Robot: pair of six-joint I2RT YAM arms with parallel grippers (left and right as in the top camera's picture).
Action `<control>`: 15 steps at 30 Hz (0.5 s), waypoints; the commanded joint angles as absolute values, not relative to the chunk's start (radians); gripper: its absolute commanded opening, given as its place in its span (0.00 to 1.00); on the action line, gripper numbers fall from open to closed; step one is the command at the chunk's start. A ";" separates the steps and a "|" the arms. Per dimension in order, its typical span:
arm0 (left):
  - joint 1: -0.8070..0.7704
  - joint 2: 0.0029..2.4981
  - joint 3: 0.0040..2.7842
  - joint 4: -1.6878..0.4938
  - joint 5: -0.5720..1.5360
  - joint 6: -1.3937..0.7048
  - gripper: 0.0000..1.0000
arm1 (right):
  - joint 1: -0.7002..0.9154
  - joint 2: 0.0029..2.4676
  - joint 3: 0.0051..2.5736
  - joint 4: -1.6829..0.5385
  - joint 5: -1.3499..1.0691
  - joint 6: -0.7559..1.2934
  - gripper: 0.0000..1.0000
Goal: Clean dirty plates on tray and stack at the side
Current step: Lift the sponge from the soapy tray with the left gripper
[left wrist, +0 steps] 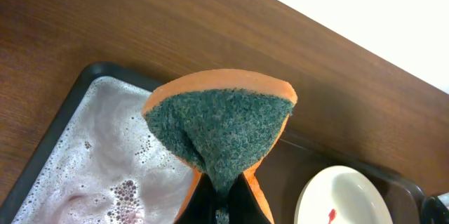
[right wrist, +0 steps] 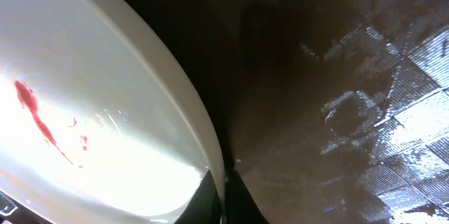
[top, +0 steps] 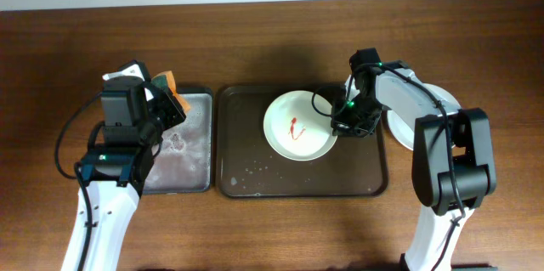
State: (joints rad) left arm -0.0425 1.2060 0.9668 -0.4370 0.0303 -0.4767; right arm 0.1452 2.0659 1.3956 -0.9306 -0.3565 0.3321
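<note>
A white plate point(top: 293, 127) with a red sauce streak lies on the dark brown tray point(top: 255, 182). My right gripper point(top: 338, 122) is shut on the plate's right rim; the right wrist view shows the rim point(right wrist: 189, 119) pinched between the fingers point(right wrist: 223, 199) over the wet tray point(right wrist: 337, 112). My left gripper point(top: 161, 97) is shut on an orange and green sponge point(left wrist: 221, 129), held above the grey tray of foam point(left wrist: 84, 161). The plate also shows in the left wrist view point(left wrist: 351, 199). More white plates point(top: 442, 101) lie right of the tray, partly hidden by the right arm.
The smaller grey tray point(top: 191, 156) with soapy foam sits left of the brown tray. Water drops lie on the brown tray's front left part point(top: 255, 169). The table is dark wood point(top: 272, 228), with a white wall edge at the back.
</note>
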 commanded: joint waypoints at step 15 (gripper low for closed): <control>-0.039 1.391 0.986 -0.576 0.034 -0.369 0.00 | 0.213 2.069 1.383 -0.934 -0.331 0.266 0.04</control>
State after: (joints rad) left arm -0.0425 1.3148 0.9707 -0.5285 0.0303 -0.4450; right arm 0.1677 2.0659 1.3956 -0.9306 -0.3527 0.3004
